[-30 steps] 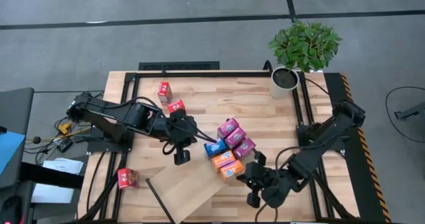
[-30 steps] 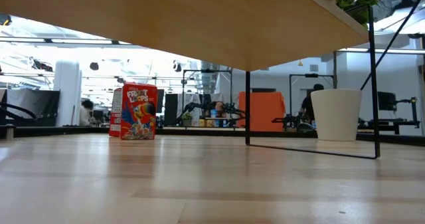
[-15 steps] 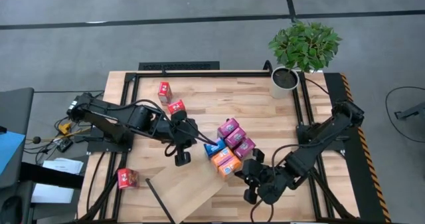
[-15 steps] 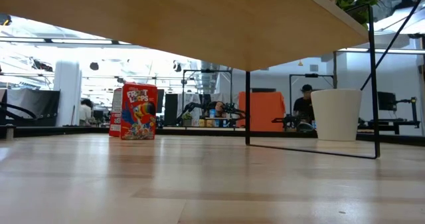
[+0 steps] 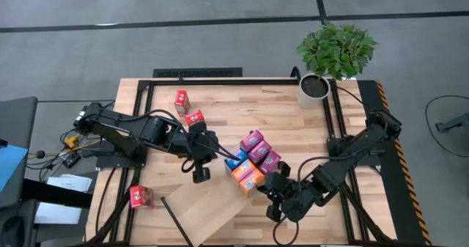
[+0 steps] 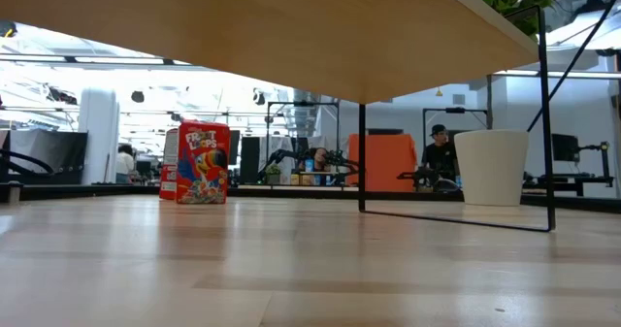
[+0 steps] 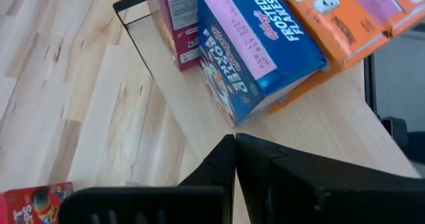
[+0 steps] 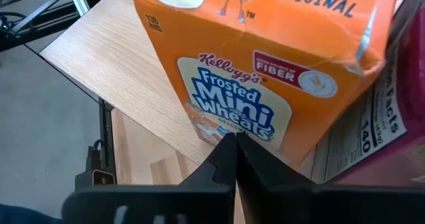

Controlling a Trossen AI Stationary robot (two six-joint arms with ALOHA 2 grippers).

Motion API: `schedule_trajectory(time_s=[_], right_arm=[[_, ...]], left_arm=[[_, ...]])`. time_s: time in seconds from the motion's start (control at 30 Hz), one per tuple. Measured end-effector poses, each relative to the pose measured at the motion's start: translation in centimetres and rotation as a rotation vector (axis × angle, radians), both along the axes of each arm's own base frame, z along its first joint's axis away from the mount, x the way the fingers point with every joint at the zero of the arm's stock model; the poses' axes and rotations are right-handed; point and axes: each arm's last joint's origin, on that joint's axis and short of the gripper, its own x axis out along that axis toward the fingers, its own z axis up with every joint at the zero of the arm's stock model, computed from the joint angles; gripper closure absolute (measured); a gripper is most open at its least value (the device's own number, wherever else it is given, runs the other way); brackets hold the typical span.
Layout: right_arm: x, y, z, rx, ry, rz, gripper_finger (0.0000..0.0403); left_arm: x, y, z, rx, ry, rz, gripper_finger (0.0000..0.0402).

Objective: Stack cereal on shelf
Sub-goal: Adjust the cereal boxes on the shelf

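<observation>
Overall, by size:
Desk (image 5: 293,130): planked wood, black frame round it.
Shelf (image 5: 201,203): pale board lying askew toward the desk's 6 o'clock edge.
Potted plant (image 5: 333,60): stood at the desk's 1 o'clock corner.
Cereal cluster (image 5: 253,159): pink, blue and orange boxes packed together on the shelf's 2 o'clock end.
Loose red boxes (image 5: 187,109): two toward 11 o'clock, another (image 5: 140,196) at 8 o'clock.
Left hand (image 5: 200,173): fingers fully together, empty, just at 9 o'clock of the blue box (image 7: 255,48).
Right hand (image 5: 272,196): fingers together, gripping nothing, tips against the orange box (image 8: 279,64).
</observation>
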Motion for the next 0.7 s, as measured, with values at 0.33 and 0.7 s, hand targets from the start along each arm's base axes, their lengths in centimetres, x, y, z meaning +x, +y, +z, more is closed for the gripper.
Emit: schedule_trajectory(time_s=[0.33,0.7], right_arm=[[-1.6,0.1,4.1,0.007,0.010,0.059,0.0365],[-3.6,-0.8,5.0,-0.076,0.127,-0.008,0.0384]], left_arm=[[-1.7,0.4,1.0,0.002,0.021,-0.043,0.0388],[-3.6,0.6,1.5,-0.010,0.068,-0.011,0.0373]])
